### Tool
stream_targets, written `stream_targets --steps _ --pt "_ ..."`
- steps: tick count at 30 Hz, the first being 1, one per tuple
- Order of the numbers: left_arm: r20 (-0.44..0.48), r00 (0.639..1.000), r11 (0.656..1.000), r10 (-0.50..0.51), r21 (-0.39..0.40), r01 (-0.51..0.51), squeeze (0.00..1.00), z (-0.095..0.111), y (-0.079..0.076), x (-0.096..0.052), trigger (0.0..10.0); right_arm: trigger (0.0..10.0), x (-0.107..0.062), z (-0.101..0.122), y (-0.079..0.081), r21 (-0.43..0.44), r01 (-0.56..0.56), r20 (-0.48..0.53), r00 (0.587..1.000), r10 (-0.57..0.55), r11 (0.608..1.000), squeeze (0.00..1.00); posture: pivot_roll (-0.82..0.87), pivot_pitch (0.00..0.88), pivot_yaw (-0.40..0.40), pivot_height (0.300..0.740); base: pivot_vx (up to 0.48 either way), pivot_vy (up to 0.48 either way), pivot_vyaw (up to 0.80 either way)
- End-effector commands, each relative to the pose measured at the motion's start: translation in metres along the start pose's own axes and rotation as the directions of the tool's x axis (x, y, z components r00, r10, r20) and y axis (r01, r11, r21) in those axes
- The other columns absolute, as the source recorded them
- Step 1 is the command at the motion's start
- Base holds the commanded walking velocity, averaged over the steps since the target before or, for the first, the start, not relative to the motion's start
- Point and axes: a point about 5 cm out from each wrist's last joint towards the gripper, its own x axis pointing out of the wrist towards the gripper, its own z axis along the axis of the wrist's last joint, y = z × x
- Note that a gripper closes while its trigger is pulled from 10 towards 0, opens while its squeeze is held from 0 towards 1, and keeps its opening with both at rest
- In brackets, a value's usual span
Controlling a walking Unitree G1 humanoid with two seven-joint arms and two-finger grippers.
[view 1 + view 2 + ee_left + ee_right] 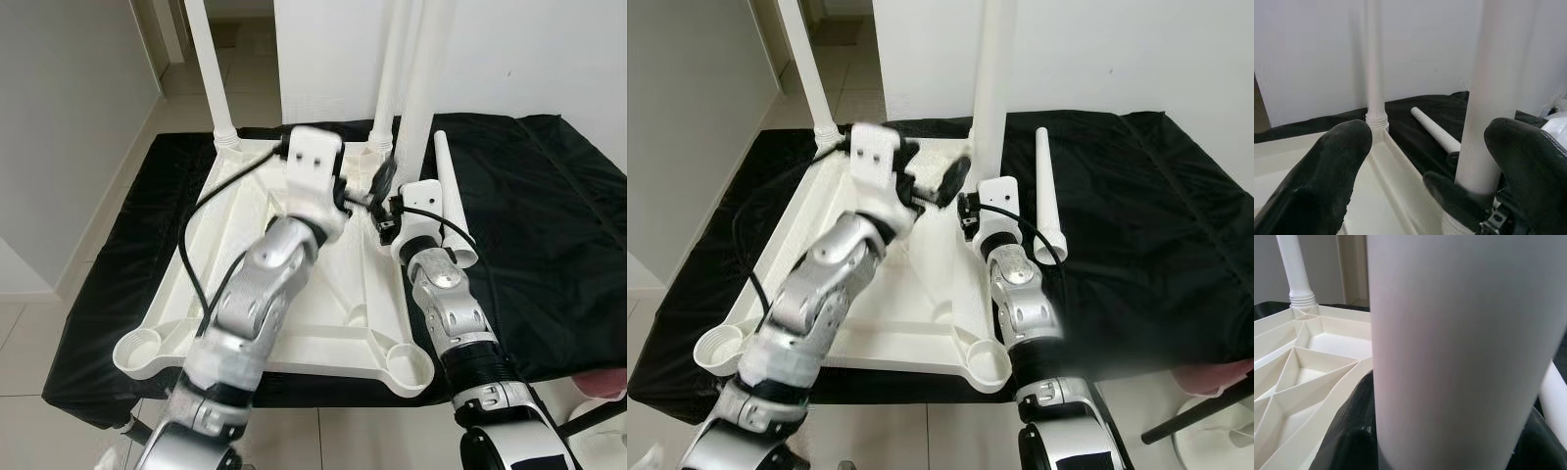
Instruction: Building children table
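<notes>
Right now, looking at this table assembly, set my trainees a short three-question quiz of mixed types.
1. True or false: the tabletop lies upside down on the black cloth.
2. How many legs already stand upright in corner sockets?
3. Multiple choice: the loose leg lies (A) on the cloth to the tabletop's right, (B) inside the tabletop, (C) on the floor.

Key
1. True; its ribbed underside faces up.
2. Two: the far left leg and the far right leg.
3. A.
</notes>
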Motion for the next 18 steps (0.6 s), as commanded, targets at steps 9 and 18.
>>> stream_targets --steps 9,18 --pt "-0.024 0.997 0.997 -0.068 0.024 0.068 0.00 -0.008 -0.003 -0.007 10.0 10.0 -0.004 -0.001 -0.001 0.013 0.013 0.015 1.000 -0.013 1.000 0.00 -0.04 0.000 0.037 0.740 0.000 0.000 0.00" --pt "-0.077 0.997 0.999 0.001 0.038 0.002 0.00 -0.024 0.013 -0.026 10.0 10.0 -0.016 -0.005 -0.007 0.024 0.053 0.045 0.998 -0.054 0.998 0.00 -0.04 0.000 0.033 0.740 0.000 0.000 0.00"
